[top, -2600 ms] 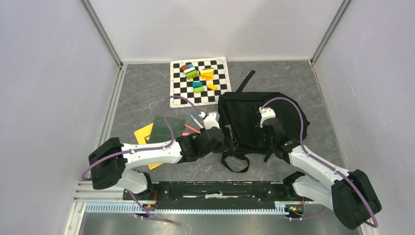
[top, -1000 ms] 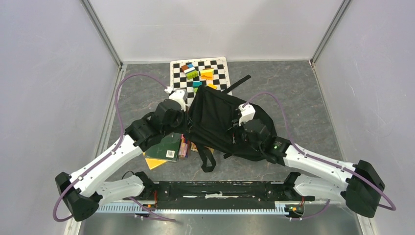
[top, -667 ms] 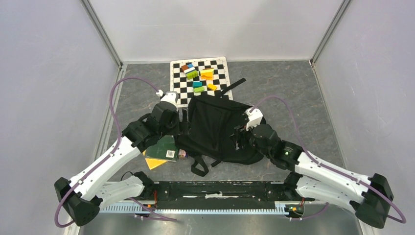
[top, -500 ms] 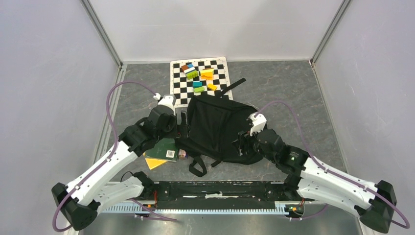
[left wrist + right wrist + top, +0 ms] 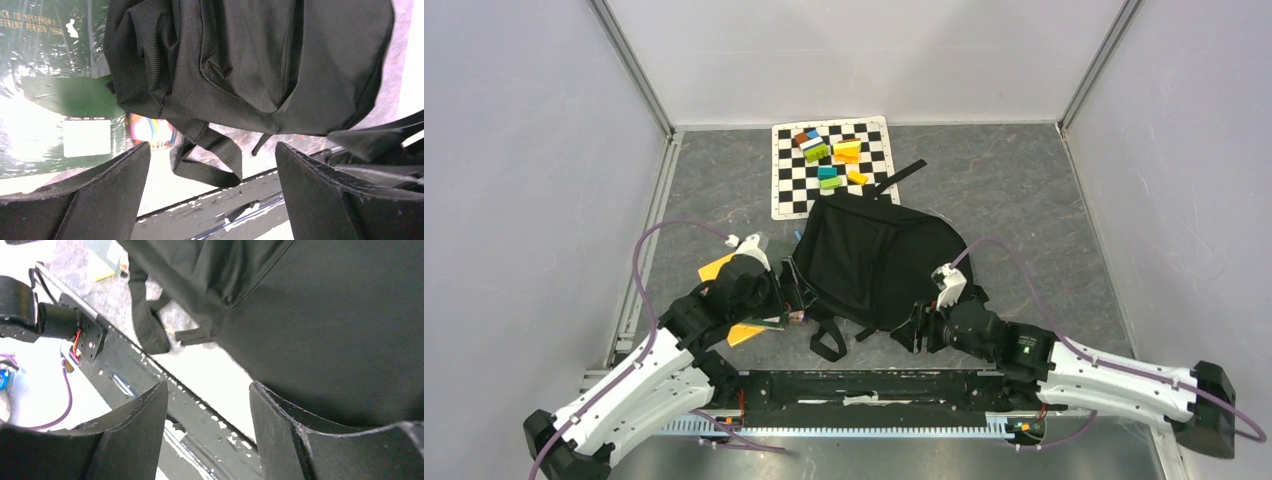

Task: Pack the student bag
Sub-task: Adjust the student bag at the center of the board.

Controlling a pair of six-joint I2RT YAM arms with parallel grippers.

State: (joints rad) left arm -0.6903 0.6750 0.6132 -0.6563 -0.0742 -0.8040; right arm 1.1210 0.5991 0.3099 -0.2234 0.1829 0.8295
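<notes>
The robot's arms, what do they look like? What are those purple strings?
The left arm and right arm share white links and bulky black joints. A purple cable loops along each to a small white wrist block. Each ends in two dark wedge-shaped fingers.

a black-and-white checkered mat (image 5: 789, 190) lies flat at the far middle of the grey marbled table (image 5: 1004, 180); small coloured blocks sit on it, among them a lime one (image 5: 816, 152), a yellow one (image 5: 847, 150) and a teal one (image 5: 827, 172); nearer, a dark green notebook (image 5: 45, 95) with pale lettering and a white label (image 5: 86, 137) lies flat; an orange sheet (image 5: 717, 267) shows past its edges; a small rainbow-patterned item (image 5: 149, 130) sits just beside the label
</notes>
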